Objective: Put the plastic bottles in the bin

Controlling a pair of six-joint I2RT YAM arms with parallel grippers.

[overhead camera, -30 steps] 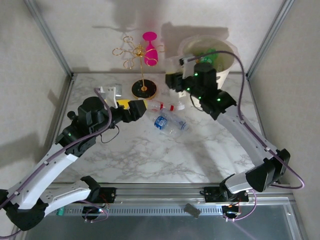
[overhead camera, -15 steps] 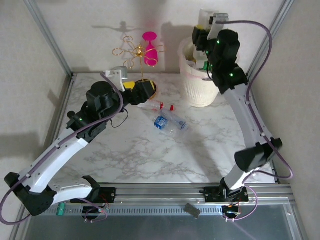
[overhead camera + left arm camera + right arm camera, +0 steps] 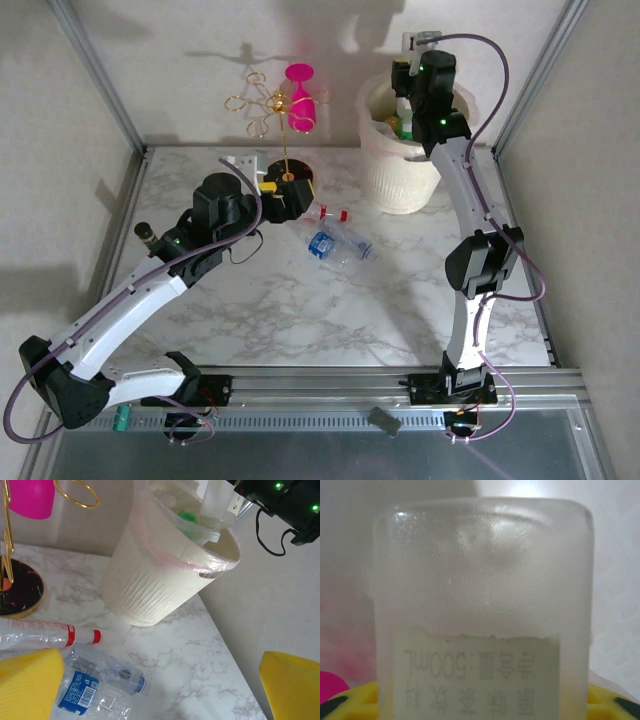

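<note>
**As one bottle hangs over the bin, three lie on the table**

While the right gripper (image 3: pixel 405 82) is clamped on a frosted translucent plastic bottle (image 3: pixel 485 580) above the large cream-white translucent plastic bin (image 3: pixel 398 170), the left gripper (image 3: pixel 281 195) hovers high over the white marble-patterned table (image 3: pixel 300 300), beside the round black base (image 3: pixel 290 176) of a gold wire stand (image 3: pixel 262 105) that carries one pink glass (image 3: pixel 299 98).

Four bottles can be counted outside the bin. One is in the right gripper. Three lie on the table side by side, between the left gripper and the bin: a clear plastic bottle with a red cap (image 3: pixel 328 213) and, nearer the arm bases, a clear one with a blue cap and a crumpled clear plastic bottle with a blue label (image 3: pixel 337 246).

From the left wrist camera, both yellow fingers (image 3: pixel 27 682) stand far apart at the lower corners with nothing between them. That view also looks into the bin, where one green plastic bottle (image 3: pixel 188 516) is plain; how many more lie under it cannot be told. It shows the frosted bottle held neck down, its mouth just inside the rim. The bin's ribbed wall and a rim handle cut-out are clear here too.

From the right wrist camera, the frosted bottle's flat end and a pale label reading 500mL fill the space between two yellow fingertips. The overhead view alone takes in both arms.
</note>
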